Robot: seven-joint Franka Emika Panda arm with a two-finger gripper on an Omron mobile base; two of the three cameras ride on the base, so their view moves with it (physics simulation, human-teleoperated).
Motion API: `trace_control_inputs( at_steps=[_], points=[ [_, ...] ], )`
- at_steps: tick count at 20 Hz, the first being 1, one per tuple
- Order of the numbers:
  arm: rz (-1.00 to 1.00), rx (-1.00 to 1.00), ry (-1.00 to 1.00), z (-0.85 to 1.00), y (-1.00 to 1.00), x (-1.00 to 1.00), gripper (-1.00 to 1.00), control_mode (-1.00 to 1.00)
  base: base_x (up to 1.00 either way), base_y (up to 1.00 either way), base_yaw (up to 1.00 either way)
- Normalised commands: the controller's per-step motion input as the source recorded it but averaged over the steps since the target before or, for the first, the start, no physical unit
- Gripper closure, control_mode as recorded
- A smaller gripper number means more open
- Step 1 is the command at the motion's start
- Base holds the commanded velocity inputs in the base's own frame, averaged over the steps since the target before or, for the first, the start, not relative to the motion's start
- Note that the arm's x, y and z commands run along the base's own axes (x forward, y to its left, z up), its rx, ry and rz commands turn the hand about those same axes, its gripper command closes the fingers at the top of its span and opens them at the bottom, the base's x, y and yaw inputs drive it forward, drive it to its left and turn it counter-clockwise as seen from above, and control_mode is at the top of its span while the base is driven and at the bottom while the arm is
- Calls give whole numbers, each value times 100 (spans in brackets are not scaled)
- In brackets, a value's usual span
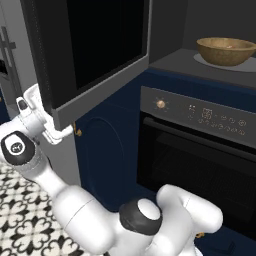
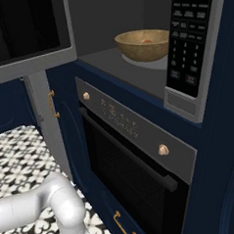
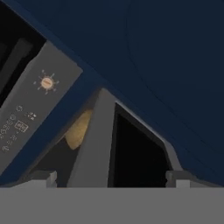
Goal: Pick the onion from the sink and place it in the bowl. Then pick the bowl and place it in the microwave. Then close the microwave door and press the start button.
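The light-brown wooden bowl [image 1: 225, 51] [image 2: 143, 45] stands inside the open microwave [image 2: 103, 21], on its grey floor. An orange-tan speck of the onion [image 2: 146, 40] peeks over the bowl's rim. The microwave door [image 1: 100, 50] [image 2: 25, 31] is swung wide open to the left. My gripper [image 1: 47, 117] [image 3: 111, 177] is at the door's lower outer corner, open, with the door's grey edge [image 3: 94, 144] between its fingers. A slice of the bowl [image 3: 78, 129] shows past that edge. The sink is out of view.
Below the microwave sits a black oven [image 1: 200, 155] [image 2: 131, 152] with brass knobs and a bar handle. The microwave's button panel [image 2: 187, 36] is at the cavity's right. Navy cabinet fronts [image 1: 107, 150] surround both, above a patterned tile floor [image 2: 23, 149].
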Motion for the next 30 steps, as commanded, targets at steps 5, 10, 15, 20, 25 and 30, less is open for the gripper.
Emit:
trace_control_inputs(
  at_steps=[5, 10, 15, 20, 25, 30],
  points=[
    [-7, 0, -1, 23, -43, -1, -100, -100, 0, 0, 0],
    [-6, 0, 0, 52, -64, -21, -100, -100, 0, 0, 0],
    [-9, 0, 0, 69, -34, -34, -100, -100, 0, 0, 0],
    [-6, 1, 0, 64, -60, -56, -100, -100, 0, 0, 0],
    [-3, 5, 0, 50, -91, -54, -100, -100, 0, 0, 0],
    [-1, 5, 1, 29, -94, -35, -100, -100, 0, 0, 0]
  ],
)
